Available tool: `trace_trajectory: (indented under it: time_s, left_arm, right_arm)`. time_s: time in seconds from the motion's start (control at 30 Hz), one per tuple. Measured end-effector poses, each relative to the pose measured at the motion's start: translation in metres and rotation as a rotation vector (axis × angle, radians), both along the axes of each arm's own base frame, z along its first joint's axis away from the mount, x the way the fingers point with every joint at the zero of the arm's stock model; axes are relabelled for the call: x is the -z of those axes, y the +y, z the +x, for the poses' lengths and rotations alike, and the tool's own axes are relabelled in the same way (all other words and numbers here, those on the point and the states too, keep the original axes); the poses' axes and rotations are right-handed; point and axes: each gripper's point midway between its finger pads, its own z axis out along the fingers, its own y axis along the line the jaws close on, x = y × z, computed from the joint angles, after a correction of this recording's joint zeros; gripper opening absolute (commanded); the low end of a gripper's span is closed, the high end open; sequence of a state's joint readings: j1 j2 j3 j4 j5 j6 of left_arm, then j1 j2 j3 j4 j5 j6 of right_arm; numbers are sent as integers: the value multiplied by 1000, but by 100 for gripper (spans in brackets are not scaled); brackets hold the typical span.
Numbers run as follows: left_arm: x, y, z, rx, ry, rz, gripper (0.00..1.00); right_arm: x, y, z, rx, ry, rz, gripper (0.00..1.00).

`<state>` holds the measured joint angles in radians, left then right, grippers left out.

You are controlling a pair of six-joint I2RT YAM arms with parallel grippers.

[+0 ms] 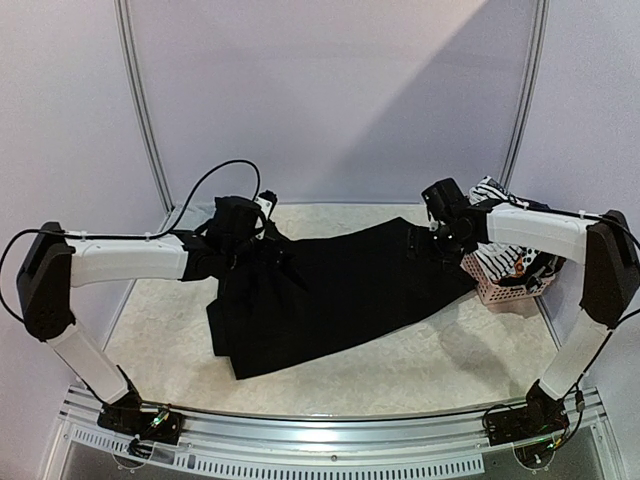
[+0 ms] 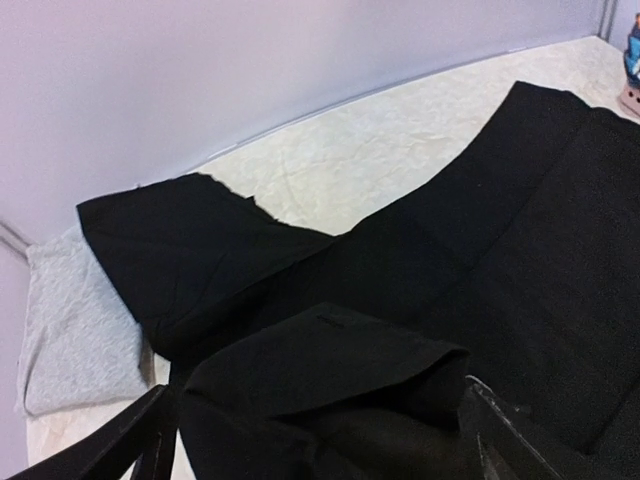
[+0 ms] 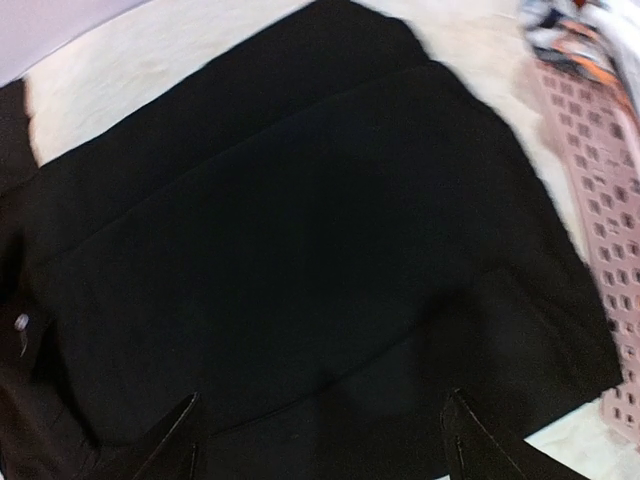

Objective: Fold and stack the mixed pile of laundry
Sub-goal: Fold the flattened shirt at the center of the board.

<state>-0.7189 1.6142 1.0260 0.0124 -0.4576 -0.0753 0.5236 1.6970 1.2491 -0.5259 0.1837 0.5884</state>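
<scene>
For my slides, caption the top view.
Left tool and right tool at opposite ends of black trousers spread on the table; pink basket at right.

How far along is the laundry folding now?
Early. A grey piece lies flat at the table's left edge. In hand: nothing; the black trousers lie with fabric bunched at the left end effector; the right end effector is open over them. Left: striped clothes in the basket.

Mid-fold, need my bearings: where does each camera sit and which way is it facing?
Top: high behind the robot, looking down; left arm, right arm, black trousers, pink basket.
Left wrist: faces the back wall across the trousers; left claw at bottom.
Right wrist: looks down on trousers, basket right; right claw at bottom.
Shared: all three see the trousers.
</scene>
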Motion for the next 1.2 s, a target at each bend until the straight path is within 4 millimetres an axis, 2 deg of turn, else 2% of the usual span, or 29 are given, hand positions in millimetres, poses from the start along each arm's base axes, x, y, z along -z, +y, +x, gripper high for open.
trace_trajectory:
  time_s: [0.17,0.2,0.27,0.4,0.5,0.63,0.8,1.07,1.2]
  left_arm:
    - [-9,23,-15,-100,27,-60,96]
    - [-9,29,-21,-114,36,-72,95]
    - [-3,46,-40,-154,75,-97,93]
    - [7,65,-66,-196,131,-132,91]
    - [18,76,-88,-218,183,-163,89]
    - [42,81,-114,-229,270,-186,87]
    - [72,83,-139,-235,395,-189,82]
    - [77,59,-161,-168,479,-244,78]
    - [79,48,-174,-124,512,-247,77]
  right_arm:
    - [-13,56,-13,-185,-38,33,79]
    - [-18,72,-14,-233,-53,50,79]
    - [-26,102,-14,-316,-79,72,78]
    - [-34,160,-13,-473,-129,88,75]
    - [-28,198,-16,-580,-137,86,72]
    - [-4,236,-28,-710,-117,65,71]
    - [16,264,-40,-822,-106,28,65]
    - [34,282,-36,-870,-109,2,53]
    - [36,286,-30,-875,-124,-14,39]
